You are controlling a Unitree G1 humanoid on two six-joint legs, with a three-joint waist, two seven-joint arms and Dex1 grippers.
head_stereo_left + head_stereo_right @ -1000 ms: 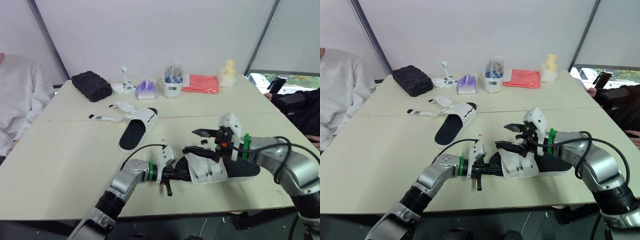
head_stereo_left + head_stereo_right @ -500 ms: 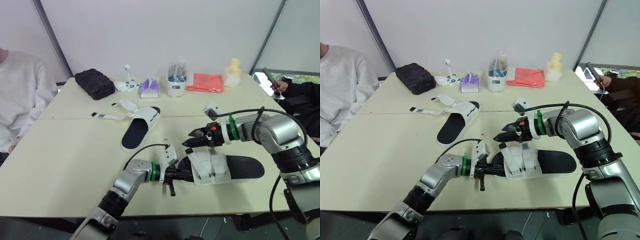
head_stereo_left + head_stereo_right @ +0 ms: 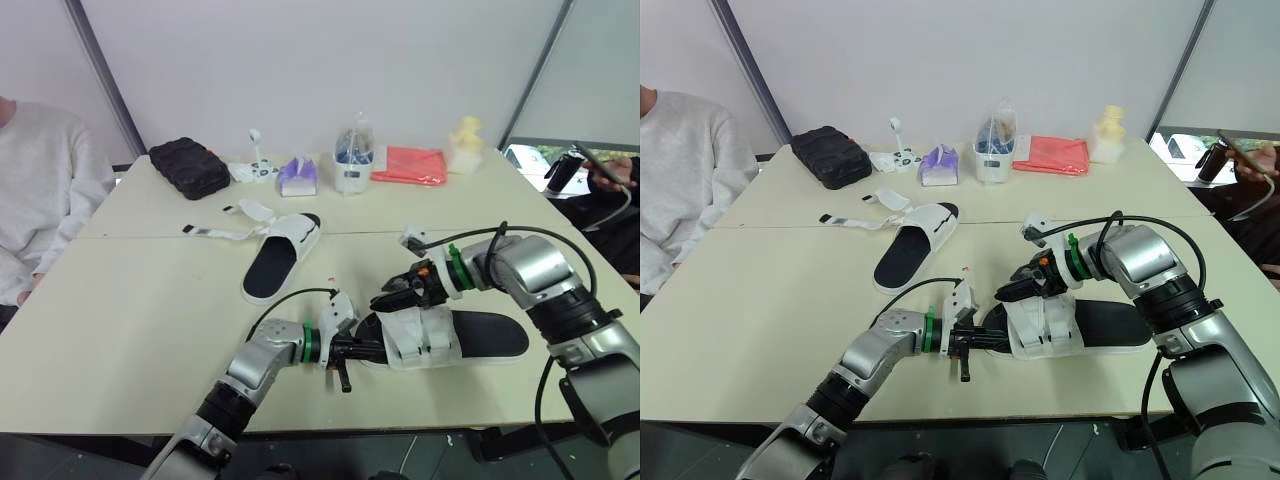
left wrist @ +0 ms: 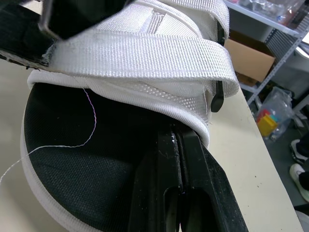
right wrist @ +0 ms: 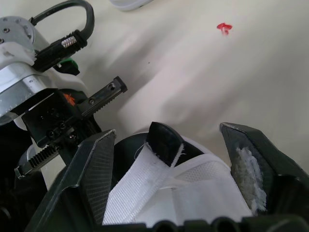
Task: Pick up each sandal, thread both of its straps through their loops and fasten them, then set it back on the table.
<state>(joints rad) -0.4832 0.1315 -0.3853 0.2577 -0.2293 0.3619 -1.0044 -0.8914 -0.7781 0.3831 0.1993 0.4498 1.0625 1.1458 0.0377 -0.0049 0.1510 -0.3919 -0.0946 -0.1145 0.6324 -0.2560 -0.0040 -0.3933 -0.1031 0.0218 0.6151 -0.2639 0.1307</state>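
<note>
Gripped sandal [image 3: 1110,325] — near table [image 3: 750,330] front edge

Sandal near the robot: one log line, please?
left gripper shut on near sandal | right gripper open over straps | far sandal unfastened

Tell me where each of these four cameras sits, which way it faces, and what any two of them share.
Left eye: on the head, facing forward and down over the table; both arms show, with the left gripper and right gripper at the near sandal.
Right eye: beside it, same scene.
Left wrist: along its shut fingers into the sandal's toe.
Right wrist: between its open fingers onto the white strap; left gripper beyond.
Shared: both wrist views see that sandal.
</note>
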